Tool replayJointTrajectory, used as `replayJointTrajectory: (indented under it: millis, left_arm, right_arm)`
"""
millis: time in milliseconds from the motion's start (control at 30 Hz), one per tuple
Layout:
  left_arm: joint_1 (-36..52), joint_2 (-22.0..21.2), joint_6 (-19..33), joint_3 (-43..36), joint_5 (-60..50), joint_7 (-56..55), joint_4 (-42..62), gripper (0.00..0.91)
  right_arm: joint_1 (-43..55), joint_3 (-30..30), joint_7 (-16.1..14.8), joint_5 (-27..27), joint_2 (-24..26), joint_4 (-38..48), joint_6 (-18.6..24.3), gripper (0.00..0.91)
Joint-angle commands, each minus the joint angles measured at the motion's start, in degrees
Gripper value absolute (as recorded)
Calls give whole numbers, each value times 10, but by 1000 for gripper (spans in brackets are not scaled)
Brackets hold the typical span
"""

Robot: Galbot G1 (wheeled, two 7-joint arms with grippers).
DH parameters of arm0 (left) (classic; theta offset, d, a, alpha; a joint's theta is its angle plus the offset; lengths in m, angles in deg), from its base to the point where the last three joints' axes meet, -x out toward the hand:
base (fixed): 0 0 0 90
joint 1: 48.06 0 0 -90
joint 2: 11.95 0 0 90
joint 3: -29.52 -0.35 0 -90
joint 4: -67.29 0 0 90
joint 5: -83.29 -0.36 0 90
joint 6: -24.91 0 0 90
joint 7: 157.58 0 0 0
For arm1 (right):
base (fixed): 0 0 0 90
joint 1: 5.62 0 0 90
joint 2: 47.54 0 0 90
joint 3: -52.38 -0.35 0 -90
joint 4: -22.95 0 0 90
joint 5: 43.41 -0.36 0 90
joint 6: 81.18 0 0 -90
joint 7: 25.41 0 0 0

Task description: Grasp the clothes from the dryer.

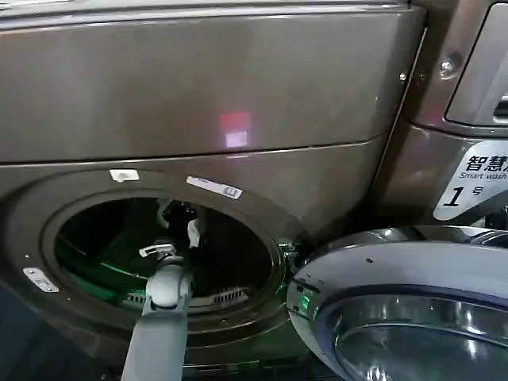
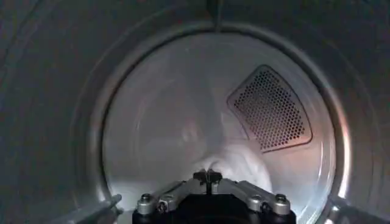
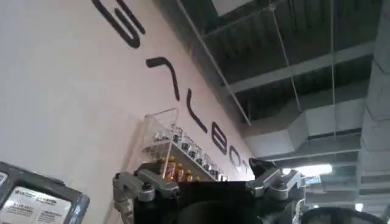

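Left arm: grey forearm rising from the lower edge of the head view and reaching in through the round porthole of the dryer (image 1: 198, 95)
Left gripper (image 1: 176, 226): inside the drum, well past the door ring; in its own wrist view the two fingers meet at their tips (image 2: 208, 177), so the pincer is closed, with nothing seen between the tips
Clothes (image 2: 234, 164): a pale, soft heap low against the back wall of the drum, just beyond the closed fingertips; whether the tips touch the fabric I cannot tell
Drum (image 2: 152, 122): steel, round, lit pale at the back, with a perforated vent panel (image 2: 271, 109) set in the rear wall above and to one side of the heap
Dryer front: bronze-brown panel, small white labels along the top of the porthole ring, a greenish glow inside the mouth
Door (image 1: 405, 309): swung open on the robot's right, glass bowl and chrome rim facing the camera
Sticker (image 1: 468, 186): white, with a "1", on the neighbouring bronze panel above the door
Right gripper (image 3: 207, 189): held up and away from the machine, pointing toward a white wall with dark lettering and a wire shelf of bottles (image 3: 177, 152); its fingers stand wide apart, holding nothing
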Motion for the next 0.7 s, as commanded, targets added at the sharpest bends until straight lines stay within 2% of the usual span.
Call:
replayJointTrajectory:
  millis: [33, 700]
  left_arm:
    - [-25, -2, 3, -1, 3, -7, -28, 0]
    - [-26, -3, 3, -8, -2, 4, -41, 0]
  right_arm:
    - [0, -5, 2, 2, 1, 0, 0, 907]
    - [-2, -15, -7, 13, 0, -1, -10, 907]
